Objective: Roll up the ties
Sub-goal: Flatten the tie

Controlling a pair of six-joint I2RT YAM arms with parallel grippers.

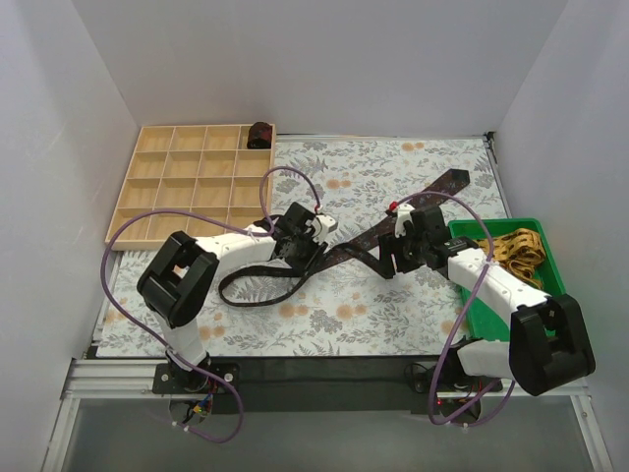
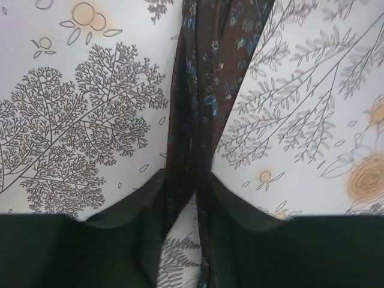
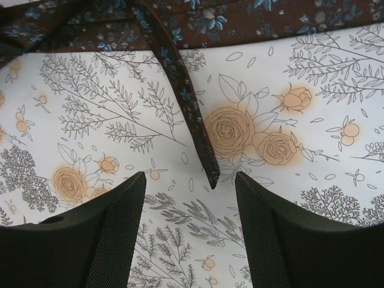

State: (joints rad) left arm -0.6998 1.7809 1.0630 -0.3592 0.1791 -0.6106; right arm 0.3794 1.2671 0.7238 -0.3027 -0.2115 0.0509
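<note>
A dark maroon patterned tie (image 1: 432, 195) lies diagonally on the floral mat, from the back right down to a loop at the front left (image 1: 246, 292). My left gripper (image 1: 301, 258) is closing on a folded part of this tie. In the left wrist view the tie (image 2: 210, 78) lies between the still-open fingers (image 2: 120, 240). My right gripper (image 1: 393, 262) is open and empty just above the mat. In the right wrist view the tie's narrow pointed tip (image 3: 209, 171) lies just ahead of the gap between the fingers (image 3: 114, 228). A small dark rolled tie (image 1: 259, 134) sits in the wooden organizer. A yellow patterned tie (image 1: 516, 250) lies in the green bin.
The wooden compartment organizer (image 1: 187, 185) stands at the back left. The green bin (image 1: 491, 310) stands at the right edge beside the right arm. Purple cables (image 1: 285, 177) arch over both arms. White walls close in the floral mat (image 1: 334, 315).
</note>
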